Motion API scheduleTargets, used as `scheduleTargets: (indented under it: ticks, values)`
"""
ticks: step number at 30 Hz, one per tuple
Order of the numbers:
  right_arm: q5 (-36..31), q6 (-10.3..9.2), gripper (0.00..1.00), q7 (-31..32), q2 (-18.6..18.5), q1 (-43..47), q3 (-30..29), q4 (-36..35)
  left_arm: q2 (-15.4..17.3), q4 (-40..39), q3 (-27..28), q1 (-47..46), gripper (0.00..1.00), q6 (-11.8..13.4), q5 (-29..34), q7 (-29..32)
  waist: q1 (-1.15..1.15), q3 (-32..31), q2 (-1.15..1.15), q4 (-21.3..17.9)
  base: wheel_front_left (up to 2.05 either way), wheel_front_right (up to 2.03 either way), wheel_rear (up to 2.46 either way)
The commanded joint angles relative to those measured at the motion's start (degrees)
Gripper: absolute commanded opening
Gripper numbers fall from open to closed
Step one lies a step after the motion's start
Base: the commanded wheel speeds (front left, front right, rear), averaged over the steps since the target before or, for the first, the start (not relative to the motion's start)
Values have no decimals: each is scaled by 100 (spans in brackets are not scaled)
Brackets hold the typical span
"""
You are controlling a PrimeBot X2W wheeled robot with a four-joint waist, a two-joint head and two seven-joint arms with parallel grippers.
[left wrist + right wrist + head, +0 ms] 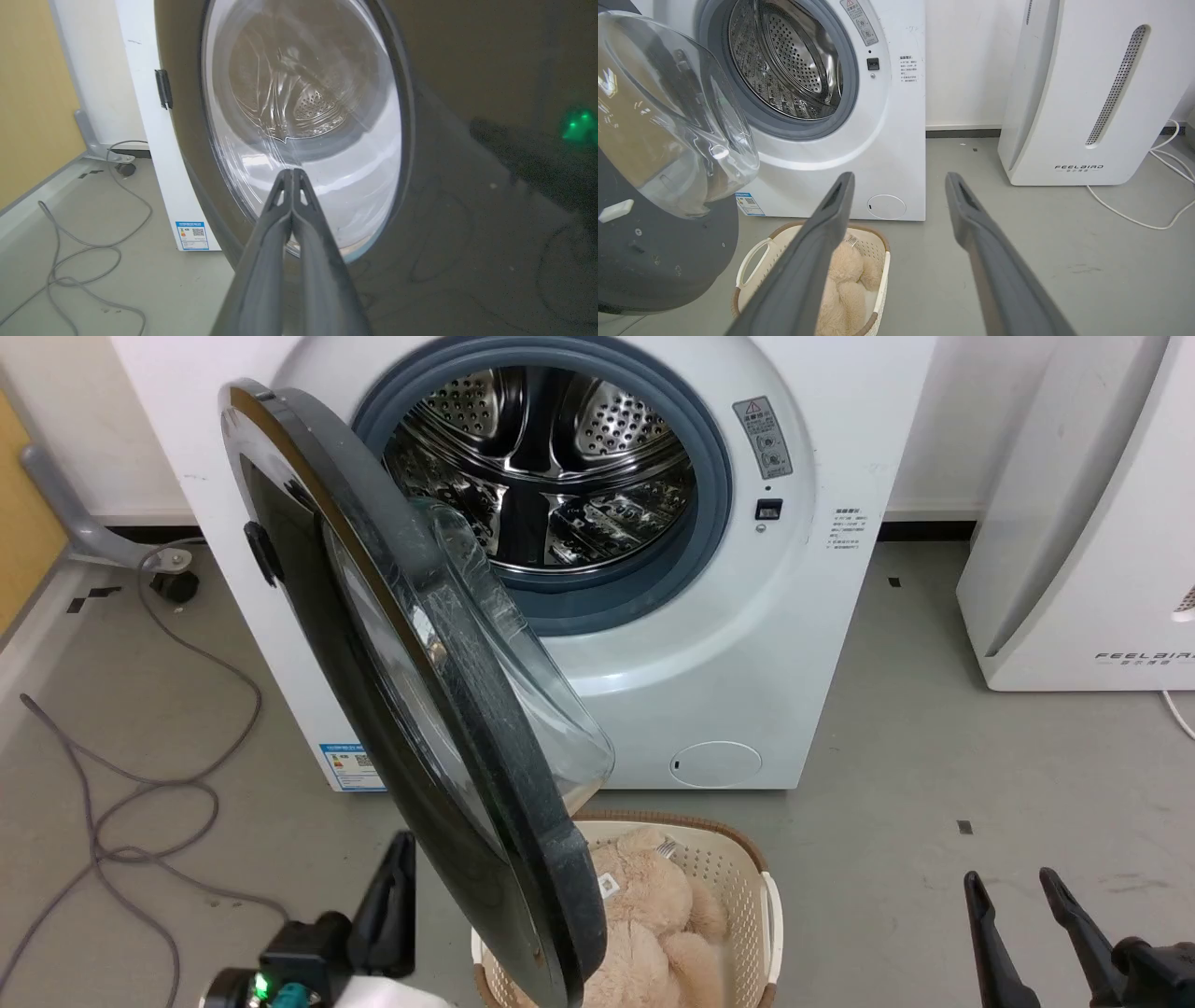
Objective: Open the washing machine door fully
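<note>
Before door (303,116), left pincer (292,173) closed.

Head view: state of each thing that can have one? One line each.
washing machine door: open, swung well out
drum: no laundry visible inside
left gripper: shut, empty, pointed at the door's outer face
right gripper: open, empty
basket: on the floor, plush toy inside

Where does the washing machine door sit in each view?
Head view: washing machine door centre-left, swung out, lower edge overlapping the basket.
Left wrist view: door centre to right, outer face, close up.
Right wrist view: door far left, inner side with glass bowl.
Shared landmark: blue label sticker, next to the door.
</note>
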Motion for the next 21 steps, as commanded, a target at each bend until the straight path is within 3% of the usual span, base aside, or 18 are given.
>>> scheduleTargets:
  ticks: [1,10,21]
  values:
    - [35,3,100,-5,29,70,-5,2,-21,-95,32,-1,0,28,-9,-32,0,4,0,5,0,0,0]
    - [99,3,100,-29,29,63,-30,7,-25,-1276,219,-103,0,121,111,-32,0,18,0,32,0,0,0]
    - [114,3,100,-49,29,53,-66,21,-71,-3586,25,-383,0,140,278,-32,0,33,0,37,0,0,0]
